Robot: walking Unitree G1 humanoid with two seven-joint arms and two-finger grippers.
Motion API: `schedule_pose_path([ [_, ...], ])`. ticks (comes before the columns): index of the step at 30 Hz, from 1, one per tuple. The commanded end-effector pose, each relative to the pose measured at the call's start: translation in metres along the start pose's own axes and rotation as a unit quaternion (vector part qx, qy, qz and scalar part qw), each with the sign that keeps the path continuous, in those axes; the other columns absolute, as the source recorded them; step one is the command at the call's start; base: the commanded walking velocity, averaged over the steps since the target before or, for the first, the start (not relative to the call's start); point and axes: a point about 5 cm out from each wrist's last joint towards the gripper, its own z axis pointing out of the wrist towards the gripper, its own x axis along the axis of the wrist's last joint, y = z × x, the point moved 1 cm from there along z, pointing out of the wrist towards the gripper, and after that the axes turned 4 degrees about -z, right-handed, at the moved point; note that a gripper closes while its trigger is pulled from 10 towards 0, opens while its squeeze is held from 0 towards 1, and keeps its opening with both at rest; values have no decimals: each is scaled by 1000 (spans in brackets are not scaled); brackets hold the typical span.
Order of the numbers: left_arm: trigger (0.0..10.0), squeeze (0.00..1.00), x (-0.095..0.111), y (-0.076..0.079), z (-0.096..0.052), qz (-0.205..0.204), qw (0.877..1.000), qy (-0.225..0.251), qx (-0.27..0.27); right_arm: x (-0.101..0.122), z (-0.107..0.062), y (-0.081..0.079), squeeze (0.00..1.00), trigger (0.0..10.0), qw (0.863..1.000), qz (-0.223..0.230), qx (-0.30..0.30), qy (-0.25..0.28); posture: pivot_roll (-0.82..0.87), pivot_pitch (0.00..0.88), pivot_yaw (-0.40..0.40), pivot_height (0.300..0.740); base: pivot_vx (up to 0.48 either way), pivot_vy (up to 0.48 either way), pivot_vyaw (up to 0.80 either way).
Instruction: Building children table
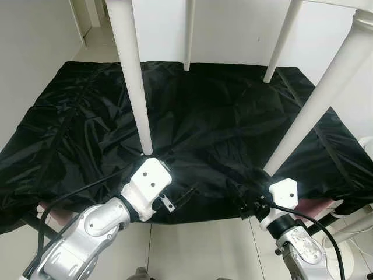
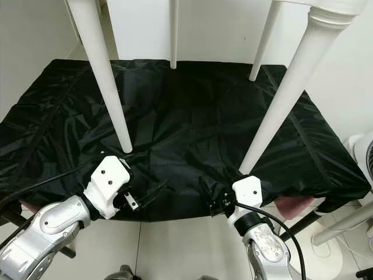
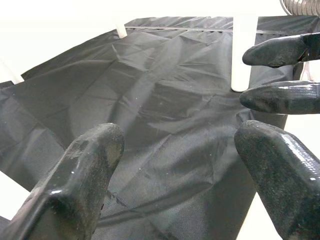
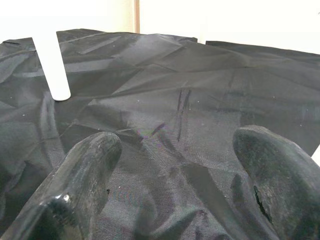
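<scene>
silver arms (image 1: 93, 224) | white wrist blocks (image 1: 148, 184) | black cables (image 1: 76, 192)

A crinkled black fabric sheet (image 1: 221, 116) covers a low surface. Beyond its far edge stands a plain white wall (image 1: 233, 29), with a doorway opening at the far left corner. Below its near edge lies pale tiled floor (image 1: 192, 245). A pink cushion edge (image 2: 291, 205) peeks under its near right corner.
</scene>
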Motion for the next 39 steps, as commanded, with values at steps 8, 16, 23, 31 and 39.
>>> schedule_pose_path([
  [8,10000,0,4,-2,1,11,1000,6,8,5,2,0,0,10000,999,7,-34,13,-15,106,18,740,0,0,0],
  [16,10000,0,4,-2,1,11,1000,6,8,5,2,0,0,10000,999,7,-34,13,-15,106,18,740,0,0,0],
  [23,10000,0,-22,-2,4,-54,997,-14,-52,-4,12,-10,0,10000,980,15,197,-14,-26,0,0,740,0,0,0],
  [31,10000,0,-27,-3,3,-77,994,-13,-71,-3,15,-16,0,10000,960,24,279,-18,-14,0,0,740,0,0,0],
  [39,10000,0,-33,11,-5,-92,988,-30,-124,-6,2,-28,0,10000,936,30,348,-36,-22,0,0,740,0,0,0],
])
